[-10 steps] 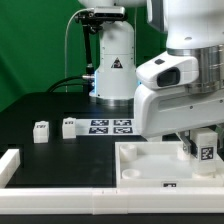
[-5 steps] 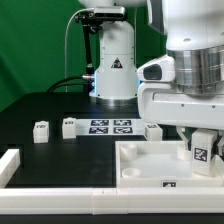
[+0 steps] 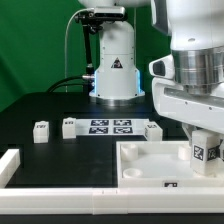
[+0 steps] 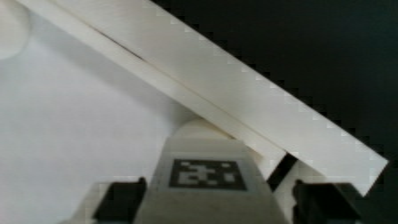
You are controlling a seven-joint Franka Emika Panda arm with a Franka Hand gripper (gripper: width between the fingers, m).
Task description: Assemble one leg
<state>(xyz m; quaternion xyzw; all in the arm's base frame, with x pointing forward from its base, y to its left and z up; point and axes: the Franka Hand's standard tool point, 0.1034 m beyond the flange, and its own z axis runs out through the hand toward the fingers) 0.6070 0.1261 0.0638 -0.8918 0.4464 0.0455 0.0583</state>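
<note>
My gripper (image 3: 205, 146) is shut on the leg (image 3: 206, 151), a small white block with a black-and-white tag facing the camera. The leg stands upright at the near corner, on the exterior view's right, of the large white tray-like tabletop (image 3: 140, 160). In the wrist view the leg (image 4: 206, 168) sits between my dark fingers (image 4: 121, 200), close to the tabletop's raised wall (image 4: 231, 85). The leg's lower end is hidden inside the tray.
Two loose white legs (image 3: 41, 131) (image 3: 69, 126) stand at the exterior view's left and a third (image 3: 153, 130) behind the tabletop. The marker board (image 3: 110, 126) lies between them. A white rail (image 3: 10, 165) borders the front left. The robot base (image 3: 113, 65) stands behind.
The wrist and arm housing have swung toward the exterior view's right, uncovering the third loose leg. The held leg has stayed at the same corner of the tabletop.
</note>
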